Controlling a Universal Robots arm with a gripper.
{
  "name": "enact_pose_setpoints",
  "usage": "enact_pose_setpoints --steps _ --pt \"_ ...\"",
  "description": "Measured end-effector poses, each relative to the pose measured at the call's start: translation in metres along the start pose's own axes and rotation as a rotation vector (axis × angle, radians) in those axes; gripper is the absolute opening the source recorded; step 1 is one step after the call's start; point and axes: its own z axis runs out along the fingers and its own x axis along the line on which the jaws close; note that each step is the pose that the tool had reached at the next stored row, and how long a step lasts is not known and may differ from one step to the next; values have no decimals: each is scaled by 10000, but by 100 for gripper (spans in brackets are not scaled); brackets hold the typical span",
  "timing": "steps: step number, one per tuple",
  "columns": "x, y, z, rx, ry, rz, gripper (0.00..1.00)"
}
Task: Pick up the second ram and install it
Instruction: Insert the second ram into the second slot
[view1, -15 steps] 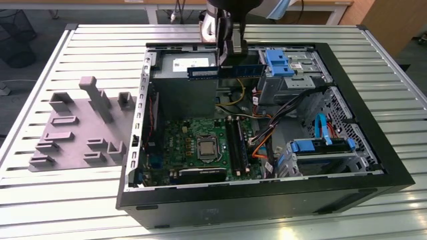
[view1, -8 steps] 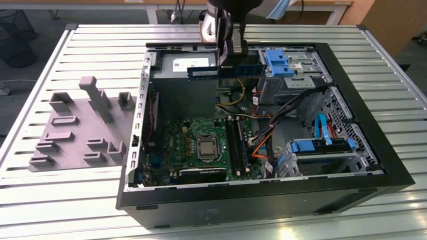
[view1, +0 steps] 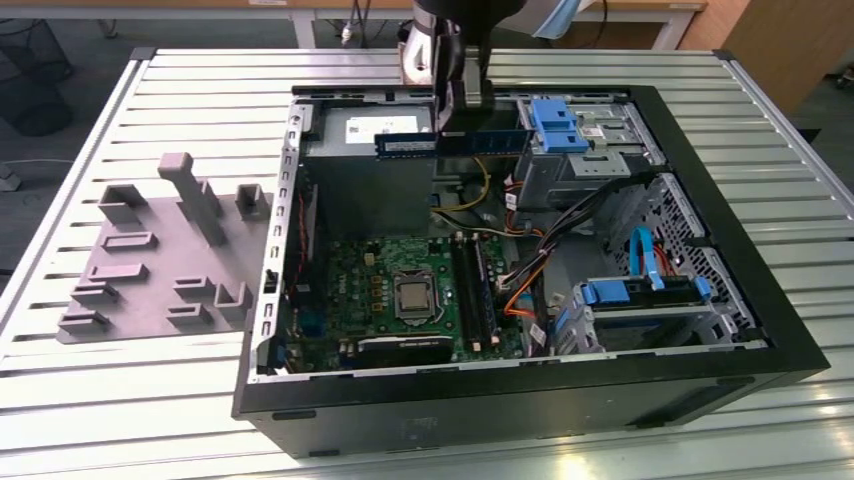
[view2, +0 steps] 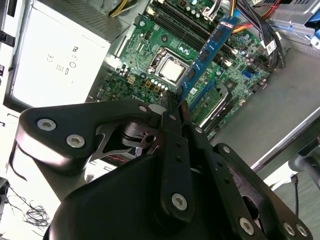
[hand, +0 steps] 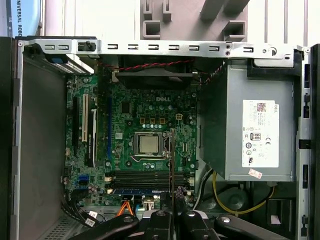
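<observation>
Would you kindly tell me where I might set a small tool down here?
Bare table slats lie beyond the grey holder plate, toward the far edge, and in front of it. The case is crowded: cables beside the motherboard, and the gripper holding the second ram over it.

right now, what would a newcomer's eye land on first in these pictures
The thin blue-green ram stick stands out, clamped in the dark gripper over the open black computer case. Below it, inside the case, lies the green motherboard with its silvery square processor near the middle.
</observation>
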Motion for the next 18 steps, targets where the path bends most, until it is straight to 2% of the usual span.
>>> enact_pose_setpoints --steps 18 --pt "0 0 1 4 -7 548 14"
